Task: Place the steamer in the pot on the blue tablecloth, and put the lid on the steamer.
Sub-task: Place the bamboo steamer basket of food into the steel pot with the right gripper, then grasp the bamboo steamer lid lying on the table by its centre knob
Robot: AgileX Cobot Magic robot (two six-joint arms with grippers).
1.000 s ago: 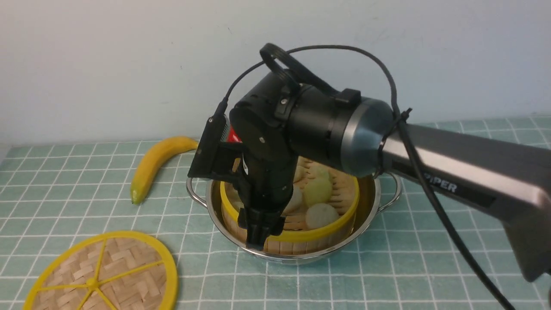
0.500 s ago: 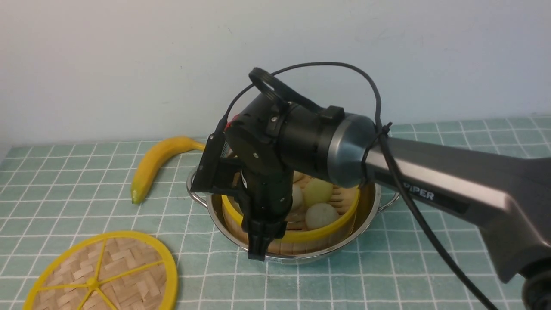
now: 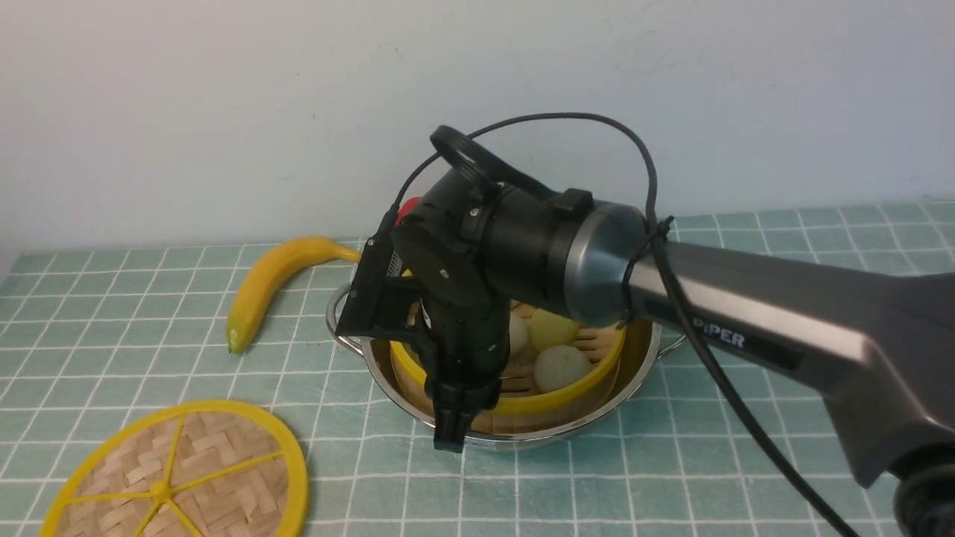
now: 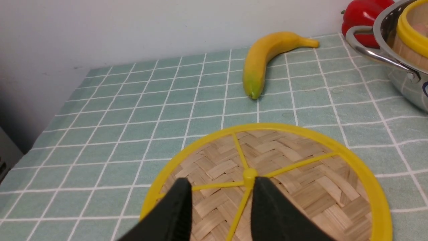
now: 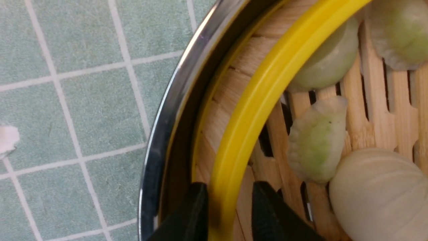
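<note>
My right gripper [image 5: 229,187] has its two black fingers [image 5: 195,214] astride the yellow top rim of the steamer [image 5: 264,83], one on the outside, down in the narrow gap against the pot [image 5: 167,110], the other on the inside above the slatted floor. They are still loose around the rim. On the slats just beyond the inner finger I see pale dumplings [image 5: 317,140], some tinged green.

From the front, the steamer [image 3: 552,406] sits inside the pot [image 3: 388,377], its rim standing above the steel edge, and the right gripper [image 3: 451,432] points straight down at the near left side of it. The pot rests on the tablecloth [image 3: 671,477], near the middle.

My left gripper [image 4: 221,182] hangs over the lid [image 4: 301,187] with its fingers [image 4: 177,214] parted and nothing between them, just short of the centre hub. The lid lies flat on the tablecloth, well apart from the pot, towards the near left corner. Beyond it lies a banana [image 4: 260,63], and a red pepper [image 4: 361,16] sits behind the pot's handle.
</note>
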